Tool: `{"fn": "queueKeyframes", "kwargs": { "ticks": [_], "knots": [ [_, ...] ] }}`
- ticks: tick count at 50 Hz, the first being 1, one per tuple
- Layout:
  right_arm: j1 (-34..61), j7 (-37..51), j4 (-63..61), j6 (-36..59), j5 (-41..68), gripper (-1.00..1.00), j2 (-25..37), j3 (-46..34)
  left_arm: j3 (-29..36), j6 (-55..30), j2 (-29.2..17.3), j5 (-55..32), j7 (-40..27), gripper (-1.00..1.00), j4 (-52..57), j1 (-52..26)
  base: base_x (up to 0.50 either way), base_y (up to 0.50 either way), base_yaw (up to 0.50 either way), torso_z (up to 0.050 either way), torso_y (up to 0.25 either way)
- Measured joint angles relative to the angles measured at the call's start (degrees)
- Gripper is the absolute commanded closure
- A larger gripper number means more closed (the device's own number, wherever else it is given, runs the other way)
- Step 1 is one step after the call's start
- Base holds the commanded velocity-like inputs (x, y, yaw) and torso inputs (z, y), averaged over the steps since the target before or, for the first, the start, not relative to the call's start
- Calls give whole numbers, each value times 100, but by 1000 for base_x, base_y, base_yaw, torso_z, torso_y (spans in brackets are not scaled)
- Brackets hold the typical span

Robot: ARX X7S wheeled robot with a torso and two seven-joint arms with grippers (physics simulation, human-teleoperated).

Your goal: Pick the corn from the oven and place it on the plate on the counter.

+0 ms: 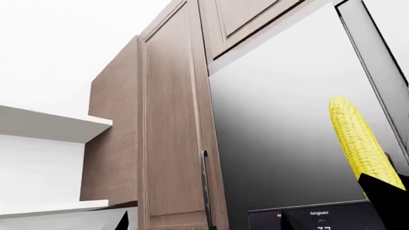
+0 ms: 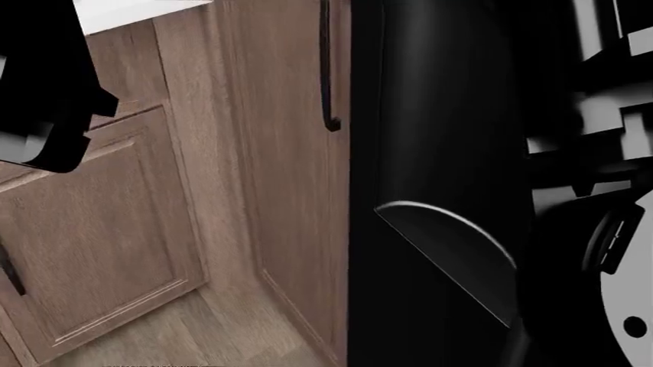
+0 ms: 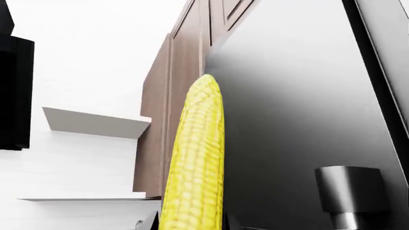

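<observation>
The corn (image 3: 195, 163), a bright yellow cob, stands upright in my right gripper (image 3: 191, 223), which is shut on its lower end with a black finger on each side. The left wrist view shows the same corn (image 1: 357, 139) from the side, its base in the black gripper. My left gripper (image 1: 203, 221) is open with nothing between its fingers; only the tips (image 1: 122, 220) show. Both grippers point up at wall cabinets. In the head view a white strip of the counter (image 2: 133, 11) shows over brown doors. The oven and the plate are out of view.
A tall grey appliance face (image 1: 288, 143) with a dark display panel (image 1: 319, 218) fills the space behind the corn. Brown cabinets (image 1: 172, 143) and white shelves (image 1: 45, 124) stand beside it. Black arm parts (image 2: 439, 153) block much of the head view above the wooden floor (image 2: 204, 336).
</observation>
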Motion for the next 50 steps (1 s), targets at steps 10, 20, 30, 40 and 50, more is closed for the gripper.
{"fn": "queueKeyframes", "kwargs": {
  "ticks": [10,20,30,40,50],
  "knots": [
    [-5,-10,9,3,17,100,1,27,12,10,2,4,1,-100,-4,-11,56,77,500,0,0],
    [-1,-28,33,12,20,100,-21,49,16,20,-3,1,20,-100,-18,-39,53,85,500,0,1],
    [-16,-25,31,15,16,100,-27,67,21,32,-17,-8,5,-100,-7,-40,51,94,500,0,0],
    [-34,-16,10,27,18,100,-23,79,32,47,-19,-8,-21,-100,9,-31,46,99,500,0,1],
    [-36,-22,5,39,27,100,-40,96,43,53,-19,-9,-16,-100,-1,-53,43,109,500,0,0]
  ]
}}
